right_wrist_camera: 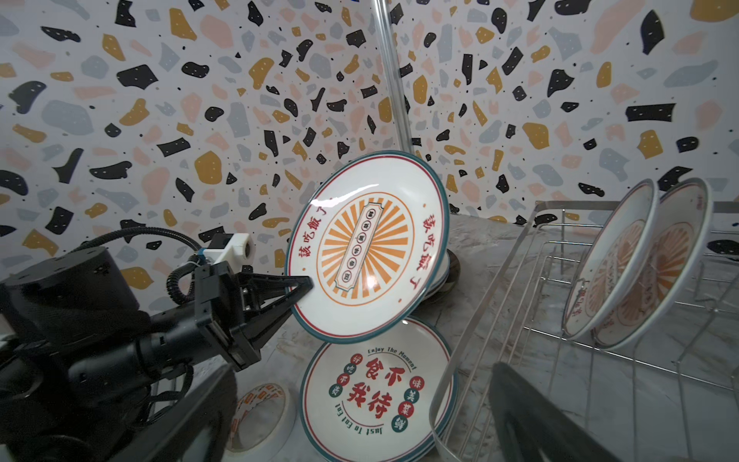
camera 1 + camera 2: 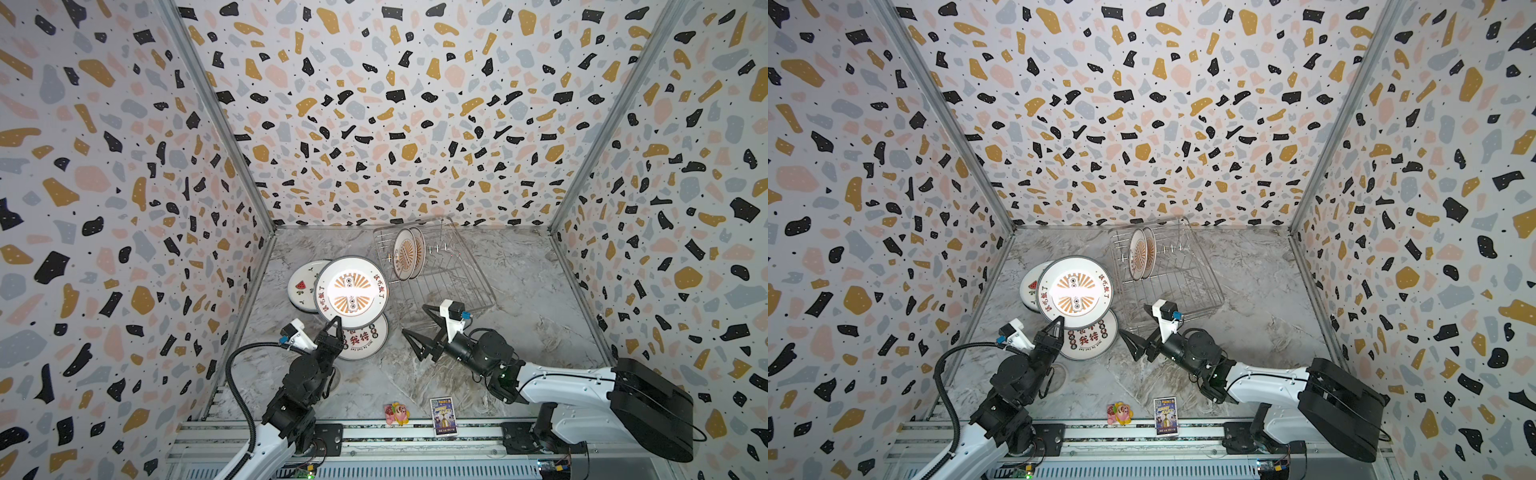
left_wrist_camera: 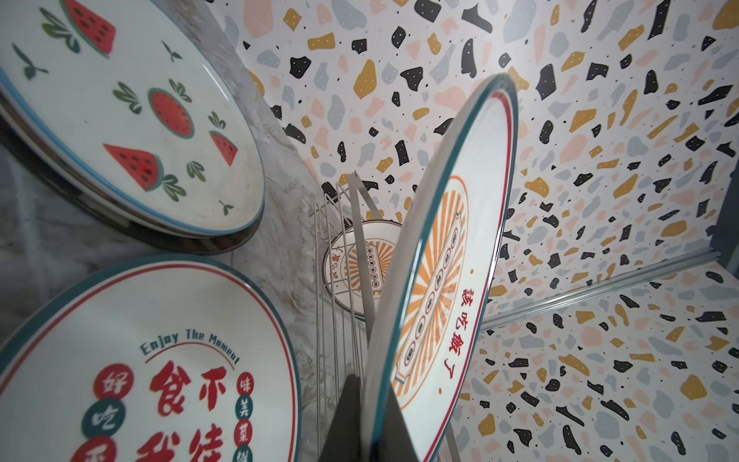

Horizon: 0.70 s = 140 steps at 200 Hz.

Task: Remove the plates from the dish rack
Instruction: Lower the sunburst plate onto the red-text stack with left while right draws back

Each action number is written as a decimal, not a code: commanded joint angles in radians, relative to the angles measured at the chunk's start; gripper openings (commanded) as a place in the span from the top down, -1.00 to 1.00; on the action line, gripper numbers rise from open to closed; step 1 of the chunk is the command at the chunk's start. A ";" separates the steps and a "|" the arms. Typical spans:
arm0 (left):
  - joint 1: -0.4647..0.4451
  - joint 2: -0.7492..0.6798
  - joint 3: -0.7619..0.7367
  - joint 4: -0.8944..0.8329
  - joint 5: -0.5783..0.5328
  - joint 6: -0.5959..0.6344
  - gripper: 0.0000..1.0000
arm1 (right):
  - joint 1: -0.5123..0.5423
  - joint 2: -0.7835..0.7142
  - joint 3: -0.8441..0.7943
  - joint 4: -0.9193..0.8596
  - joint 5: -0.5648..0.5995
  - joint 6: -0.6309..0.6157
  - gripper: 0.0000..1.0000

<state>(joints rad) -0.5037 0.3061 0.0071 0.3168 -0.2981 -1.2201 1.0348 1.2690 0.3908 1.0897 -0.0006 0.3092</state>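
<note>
Between closed left fingers [image 1: 280,308], the sunburst plate [image 2: 351,291] by its rim; right fingers [image 2: 432,316] wide apart, empty.

A lab test booth: terrazzo-print walls [image 2: 374,104] enclose a marble-look tabletop [image 2: 532,282].

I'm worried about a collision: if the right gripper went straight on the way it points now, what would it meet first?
Probably the sunburst plate in the left gripper, seen between the open fingers of the right gripper; below it lies the flat red-character plate. Depth is unclear.
</note>
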 commanded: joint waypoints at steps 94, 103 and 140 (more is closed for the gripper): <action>0.004 0.136 0.020 -0.183 0.030 -0.272 1.00 | 0.007 0.097 0.095 -0.027 -0.045 -0.010 -0.98; 0.003 0.149 0.007 -0.152 0.047 -0.283 1.00 | 0.007 0.104 0.101 -0.028 -0.047 -0.008 -0.98; 0.003 0.178 0.024 -0.213 0.067 -0.300 1.00 | 0.007 0.126 0.120 -0.030 -0.049 0.001 -0.98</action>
<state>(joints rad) -0.5041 0.4881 0.0078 0.0860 -0.2443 -1.4902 1.0374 1.3891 0.4683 1.0592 -0.0395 0.3073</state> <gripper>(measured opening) 0.078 0.990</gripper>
